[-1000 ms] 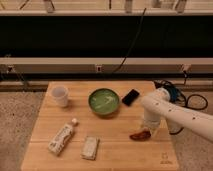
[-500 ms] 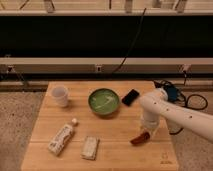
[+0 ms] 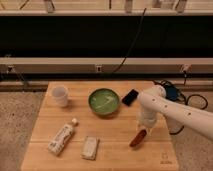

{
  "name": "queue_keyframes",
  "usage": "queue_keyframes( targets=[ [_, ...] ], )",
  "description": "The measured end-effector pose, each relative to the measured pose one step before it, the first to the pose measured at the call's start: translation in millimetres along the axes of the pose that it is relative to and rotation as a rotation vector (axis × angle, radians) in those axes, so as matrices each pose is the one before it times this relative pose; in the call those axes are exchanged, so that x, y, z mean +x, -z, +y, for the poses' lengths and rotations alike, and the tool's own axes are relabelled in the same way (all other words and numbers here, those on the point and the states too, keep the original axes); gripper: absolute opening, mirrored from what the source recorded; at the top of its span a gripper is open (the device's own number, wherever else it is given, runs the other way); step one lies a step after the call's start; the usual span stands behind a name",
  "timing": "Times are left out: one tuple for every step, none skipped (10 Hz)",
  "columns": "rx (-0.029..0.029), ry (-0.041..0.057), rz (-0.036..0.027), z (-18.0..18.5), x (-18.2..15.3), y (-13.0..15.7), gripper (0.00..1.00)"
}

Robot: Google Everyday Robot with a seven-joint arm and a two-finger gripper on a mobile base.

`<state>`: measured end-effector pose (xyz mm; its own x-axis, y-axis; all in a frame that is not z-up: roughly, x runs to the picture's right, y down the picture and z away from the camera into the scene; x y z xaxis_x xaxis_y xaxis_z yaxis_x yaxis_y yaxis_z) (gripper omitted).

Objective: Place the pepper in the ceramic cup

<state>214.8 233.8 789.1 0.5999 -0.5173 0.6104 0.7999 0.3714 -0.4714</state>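
The pepper (image 3: 138,138), dark red-brown and tapered, lies at the right of the wooden table (image 3: 115,150). My gripper (image 3: 143,128) hangs straight down from the white arm right above the pepper's upper end. The white ceramic cup (image 3: 60,96) stands upright at the table's far left corner, far from the gripper.
A wide green bowl (image 3: 104,101) sits at the table's middle back. A black phone-like item (image 3: 130,97) lies right of it. A white bottle (image 3: 62,137) and a pale flat packet (image 3: 90,147) lie at the front left. Cables (image 3: 175,92) hang off the right edge.
The gripper has moved a little over the pepper's upper end. The pepper looks slightly shifted toward the front.
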Motion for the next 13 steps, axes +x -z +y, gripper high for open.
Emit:
queue_keyframes(
  targets=[
    [0.00214, 0.01032, 0.00236, -5.92, 0.21, 5.77, 0.0],
    [0.00267, 0.01475, 0.00443, -8.58, 0.99, 8.53, 0.0],
    [0.00325, 0.02775, 0.00656, -17.66, 1.94, 11.46, 0.0],
    [0.00434, 0.02581, 0.00745, -17.34, 2.7, 10.9, 0.0],
    [0.00432, 0.01825, 0.00682, -11.31, 2.6, 7.77, 0.0],
    [0.00819, 0.02495, 0.01035, -15.74, 5.11, 11.11, 0.0],
    [0.00933, 0.01838, 0.00825, -12.07, 3.53, 8.23, 0.0],
    [0.00718, 0.01259, 0.00803, -8.26, 3.15, 6.73, 0.0],
    [0.01597, 0.02353, 0.01642, -17.19, 2.89, 12.71, 0.0],
    [0.00778, 0.01656, 0.00754, -10.51, -0.25, 5.89, 0.0],
    [0.00439, 0.01591, 0.00697, -9.4, -0.19, 3.83, 0.0],
    [0.009, 0.02247, 0.00809, -13.84, -0.46, 5.69, 0.0],
    [0.00645, 0.0225, 0.01022, -12.16, 1.89, 3.88, 0.0]
  ],
)
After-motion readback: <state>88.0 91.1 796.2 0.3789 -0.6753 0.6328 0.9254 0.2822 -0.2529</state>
